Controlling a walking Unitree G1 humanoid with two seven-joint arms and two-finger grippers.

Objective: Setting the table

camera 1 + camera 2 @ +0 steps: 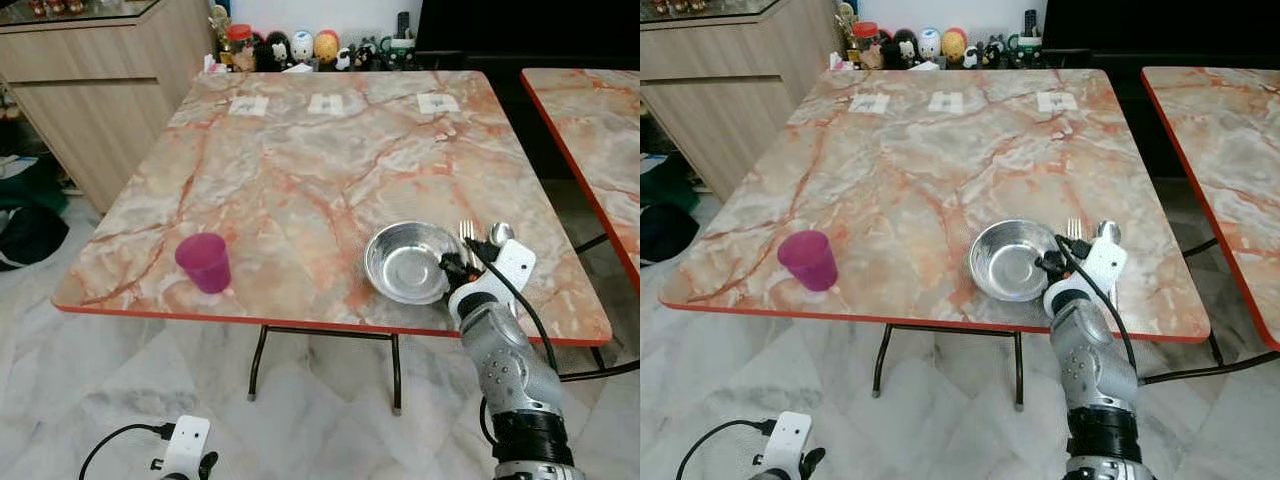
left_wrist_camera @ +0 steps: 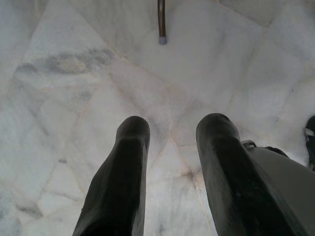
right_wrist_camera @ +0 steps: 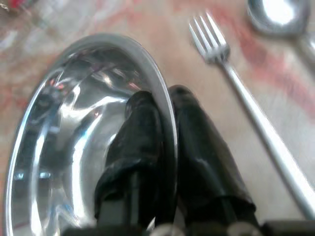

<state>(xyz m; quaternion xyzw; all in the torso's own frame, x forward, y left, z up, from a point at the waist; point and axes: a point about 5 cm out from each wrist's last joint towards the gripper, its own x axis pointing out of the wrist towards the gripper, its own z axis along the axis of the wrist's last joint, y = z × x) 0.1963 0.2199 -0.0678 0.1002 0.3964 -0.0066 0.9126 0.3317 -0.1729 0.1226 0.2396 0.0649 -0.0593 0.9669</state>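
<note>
**Right gripper clamped on bowl rim**

Right gripper is pinched on the rim of the round shiny steel bowl: in the right wrist view you get one black finger inside the bowl, one outside, rim between them. You'll see the bowl sitting on the square marble-pattern table with the orange-red edge, near its front edge, toward the robot's right corner.

Silver fork lies flat on the tabletop just beside the bowl on the robot's right, tines pointing away from the robot. Silver spoon lies just past the fork, further right, its bowl end about level with the tines. Neither touches the gripper.

Translucent magenta plastic cup stands upright near the front edge on the robot's left, well apart from the bowl.

Three small white paper squares sit in a row along the far edge.

Left gripper hangs low over the pale marble floor, fingers spread, nothing between them; you can see a table leg foot beyond them.
</note>
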